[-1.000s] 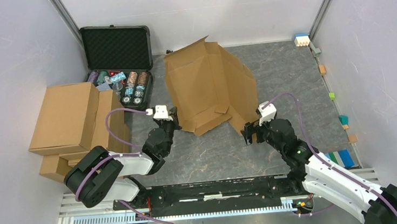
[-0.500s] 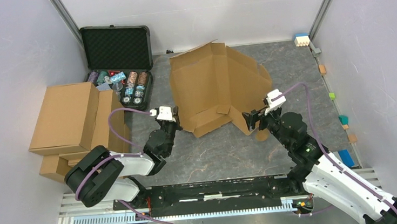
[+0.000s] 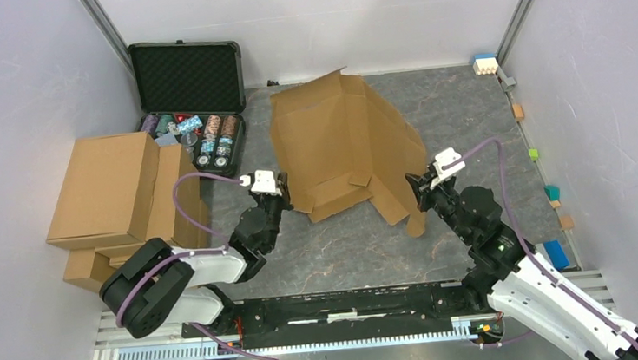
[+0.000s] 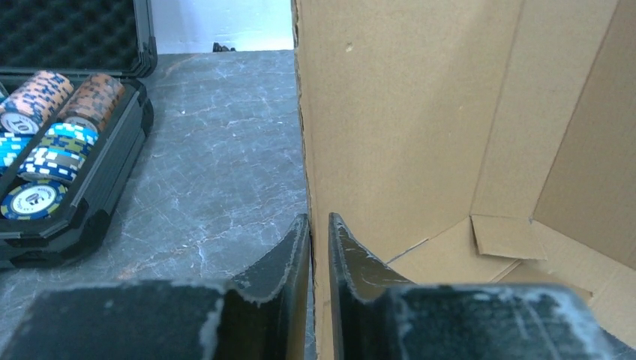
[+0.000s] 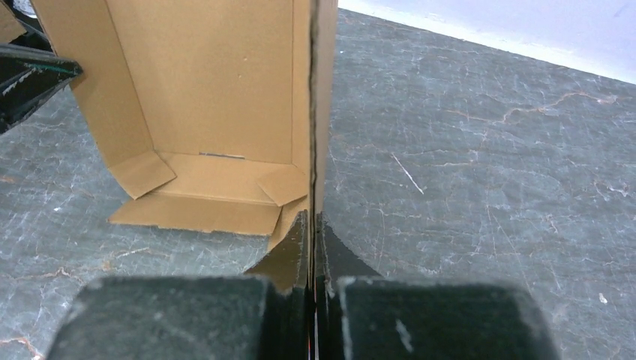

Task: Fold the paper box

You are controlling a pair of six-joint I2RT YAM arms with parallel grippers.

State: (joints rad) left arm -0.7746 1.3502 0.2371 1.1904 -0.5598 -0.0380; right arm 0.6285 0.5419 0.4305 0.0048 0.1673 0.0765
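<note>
Finds the paper box [image 3: 338, 143] half-raised at mid tabletop [image 3: 348, 256], side walls standing and small flaps down on the near side. Finds right fingers [image 5: 289, 259] clamped tight on the near edge of its right wall. Finds left fingers [image 4: 281, 262] narrowly parted astride the left wall's edge; cannot tell whether pinching or loose. Notes poker chip case [image 3: 186, 70] and stacked cartons [image 3: 107, 185] off to the left.

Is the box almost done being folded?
Not yet. Done: the paper box has both side walls standing and small corner tabs bent in. In hand: the right gripper pinches the right wall; the left gripper straddles the left wall. Left: it's open on top, not closed into a flat box.
</note>
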